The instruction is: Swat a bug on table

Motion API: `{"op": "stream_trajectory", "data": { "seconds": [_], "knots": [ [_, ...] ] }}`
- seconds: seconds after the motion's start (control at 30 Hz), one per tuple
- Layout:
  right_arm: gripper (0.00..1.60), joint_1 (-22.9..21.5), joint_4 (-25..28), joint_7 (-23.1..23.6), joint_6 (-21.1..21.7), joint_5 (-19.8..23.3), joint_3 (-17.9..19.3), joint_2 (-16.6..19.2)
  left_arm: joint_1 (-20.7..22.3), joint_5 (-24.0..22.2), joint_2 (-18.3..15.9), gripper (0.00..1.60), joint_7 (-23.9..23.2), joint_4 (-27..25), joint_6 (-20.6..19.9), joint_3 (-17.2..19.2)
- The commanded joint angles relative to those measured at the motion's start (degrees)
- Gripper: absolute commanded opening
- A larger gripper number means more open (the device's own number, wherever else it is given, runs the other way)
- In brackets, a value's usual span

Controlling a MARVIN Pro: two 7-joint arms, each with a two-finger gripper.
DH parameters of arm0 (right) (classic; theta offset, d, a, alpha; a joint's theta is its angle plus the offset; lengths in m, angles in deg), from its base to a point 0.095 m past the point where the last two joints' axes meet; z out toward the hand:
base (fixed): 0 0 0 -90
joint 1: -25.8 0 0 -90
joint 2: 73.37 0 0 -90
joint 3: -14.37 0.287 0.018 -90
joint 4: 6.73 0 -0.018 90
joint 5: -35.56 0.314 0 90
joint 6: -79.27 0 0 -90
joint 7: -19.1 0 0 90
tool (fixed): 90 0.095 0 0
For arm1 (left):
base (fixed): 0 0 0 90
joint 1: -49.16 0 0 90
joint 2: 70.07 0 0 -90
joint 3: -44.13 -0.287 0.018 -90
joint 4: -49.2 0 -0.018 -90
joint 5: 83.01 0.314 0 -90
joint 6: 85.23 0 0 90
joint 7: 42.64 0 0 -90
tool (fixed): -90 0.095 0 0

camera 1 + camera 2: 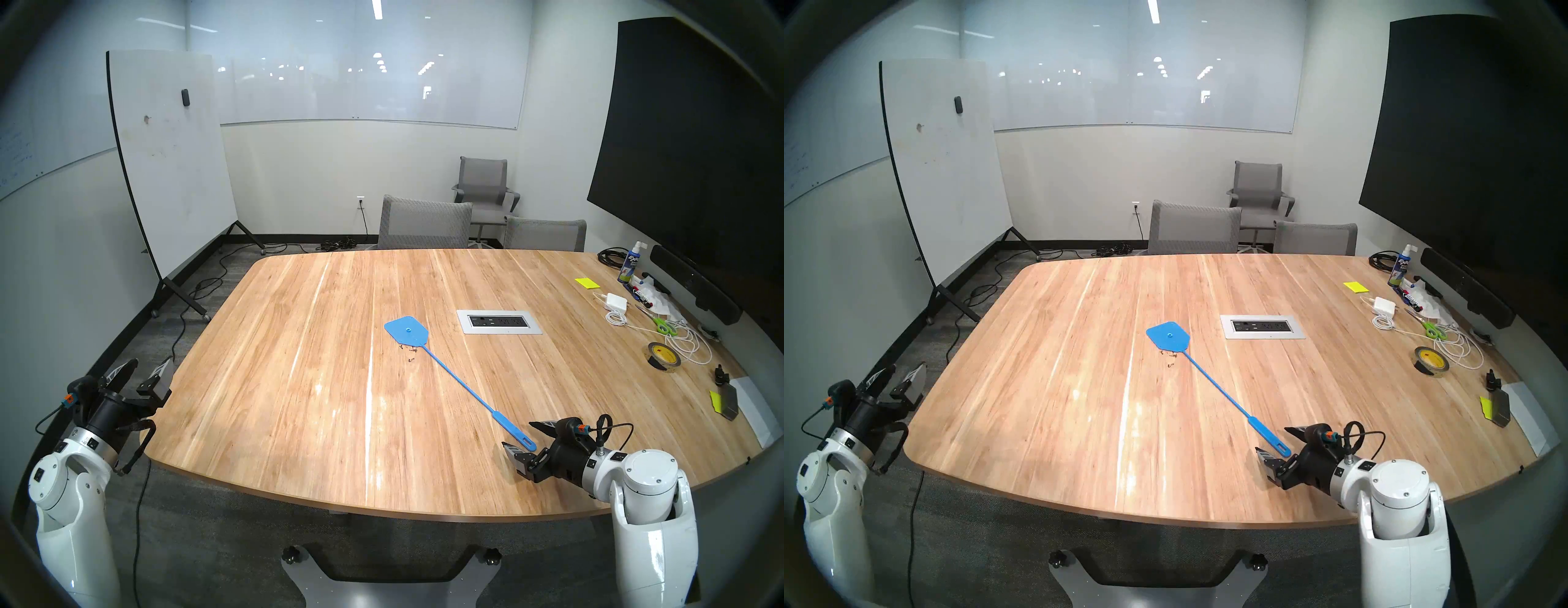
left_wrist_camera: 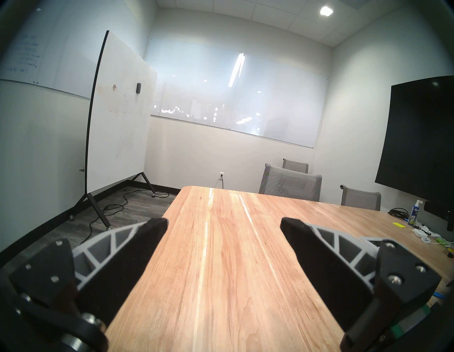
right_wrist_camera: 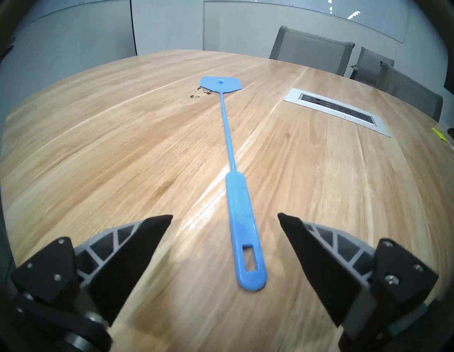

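Two wide-open grippers, left (image 1: pixel 142 373), right (image 3: pixel 224 217) | blue plastic swatter (image 1: pixel 458 382) ungrasped mid-frame on light wood-plank table (image 1: pixel 297 424) | tiny black bug crumbs (image 1: pixel 409 350): swat judged pending

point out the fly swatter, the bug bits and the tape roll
fly swatter (image 3: pixel 239 221), right wrist view, on the flat grip
bug bits (image 1: pixel 409 351), head left view, middle of the dark specks
tape roll (image 1: pixel 664 357), head left view, its top ring

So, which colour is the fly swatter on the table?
The swatter is light blue, clearest in the right wrist view.

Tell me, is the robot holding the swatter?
No. Both grippers, left and right, are open and empty; the swatter lies on the table.
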State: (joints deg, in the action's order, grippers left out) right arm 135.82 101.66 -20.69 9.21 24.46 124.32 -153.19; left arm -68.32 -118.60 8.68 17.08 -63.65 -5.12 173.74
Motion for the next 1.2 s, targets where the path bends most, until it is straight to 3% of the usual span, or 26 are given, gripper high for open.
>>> {"op": "stream_trajectory", "data": {
  "seconds": [0.0,0.67,1.17],
  "knots": [
    [1.60,-2.5,-0.4,1.3,-0.3,0.1,-0.4,2.0,-0.1,-0.1,0.0,1.60,0.0,-0.9,0.0,0.3],
    [1.60,-5.6,-4.3,4.8,0.2,1.4,0.4,3.7,0.0,0.1,0.1,1.60,-0.2,-0.9,-0.2,0.4],
    [1.60,-7.2,-7.6,5.4,-0.3,0.0,-0.5,4.6,0.2,0.2,0.3,1.60,-0.3,-1.0,-0.2,0.4]
  ]
}}
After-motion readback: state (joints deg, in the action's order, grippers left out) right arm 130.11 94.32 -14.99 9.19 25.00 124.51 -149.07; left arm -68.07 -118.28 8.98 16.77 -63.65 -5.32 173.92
